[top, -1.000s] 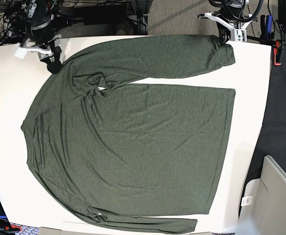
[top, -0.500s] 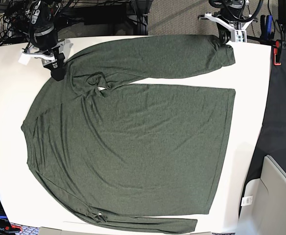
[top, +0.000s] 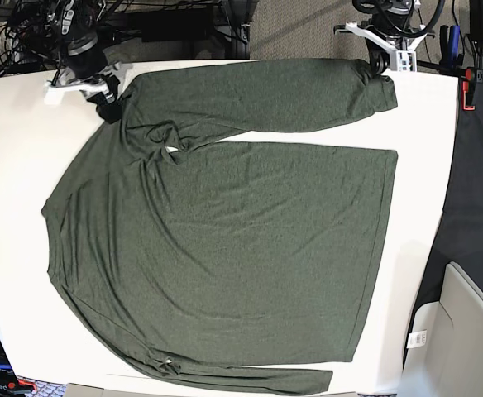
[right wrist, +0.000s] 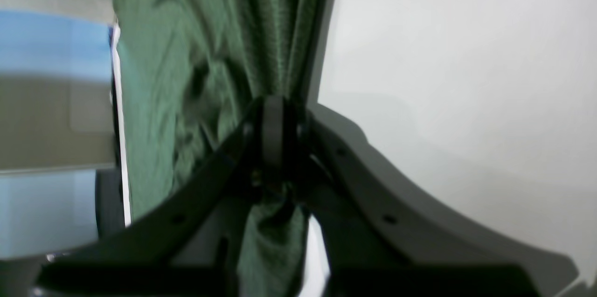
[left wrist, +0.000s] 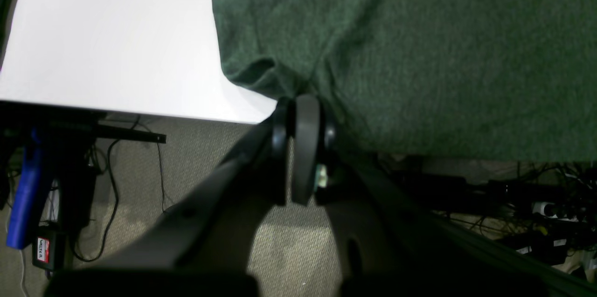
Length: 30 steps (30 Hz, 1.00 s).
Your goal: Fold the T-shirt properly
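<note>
Now | our right claw (right wrist: 278, 136) pinches the shirt (top: 225, 240) shoulder | our left claw (left wrist: 303, 148) clamps its cuff

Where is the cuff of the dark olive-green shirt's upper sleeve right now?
In the base view the cuff lies at the white table's far edge, upper right, with the left gripper shut on it.

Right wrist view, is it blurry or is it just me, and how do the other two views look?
Right wrist view: soft and smeared, the T-shirt and the right tool both fuzzy. Left wrist view: sharper, knit texture readable, the left tool dark and underlit. Base view: evenly lit, crisp, white table bright.
</note>
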{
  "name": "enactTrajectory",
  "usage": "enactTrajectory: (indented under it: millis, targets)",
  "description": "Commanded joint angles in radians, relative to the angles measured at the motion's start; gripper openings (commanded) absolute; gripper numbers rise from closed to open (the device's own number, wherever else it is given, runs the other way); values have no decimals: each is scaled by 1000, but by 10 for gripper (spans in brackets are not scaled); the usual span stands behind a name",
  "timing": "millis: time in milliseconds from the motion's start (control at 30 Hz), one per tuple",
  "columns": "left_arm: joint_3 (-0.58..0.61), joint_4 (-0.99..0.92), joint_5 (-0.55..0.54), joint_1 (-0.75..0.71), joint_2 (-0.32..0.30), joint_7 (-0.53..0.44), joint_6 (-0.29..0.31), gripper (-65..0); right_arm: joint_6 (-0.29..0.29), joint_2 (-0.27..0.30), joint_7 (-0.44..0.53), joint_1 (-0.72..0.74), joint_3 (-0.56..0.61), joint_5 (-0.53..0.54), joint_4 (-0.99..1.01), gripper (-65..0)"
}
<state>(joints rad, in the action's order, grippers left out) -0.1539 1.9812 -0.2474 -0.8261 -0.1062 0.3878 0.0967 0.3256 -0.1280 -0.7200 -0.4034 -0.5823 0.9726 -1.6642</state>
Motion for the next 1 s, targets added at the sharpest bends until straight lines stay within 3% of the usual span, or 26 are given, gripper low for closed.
enactTrajectory:
  millis: [0,333,567,767,967]
  targets:
    - [-8,14,-3,-12,-7,-23,-4,-650,-4,4,-10,-29,-3,-10,-35,-635]
    - [-9,19,-3,-19,-8,-29,-4,-650,-1,34,-5,-193,-17,121,-152,-636]
    - [-9,20,-3,-57,-23,-92,-4,-650,2,98,-8,-248,-100,250,-153,-636]
    - [-9,20,-3,-62,-34,-97,-4,-650,27,106,-8,-225,-83,240,-185,-628]
    - [-6,19,-3,-62,-33,-97,-4,-650,23,74,-3,-194,-78,171,-279,-479]
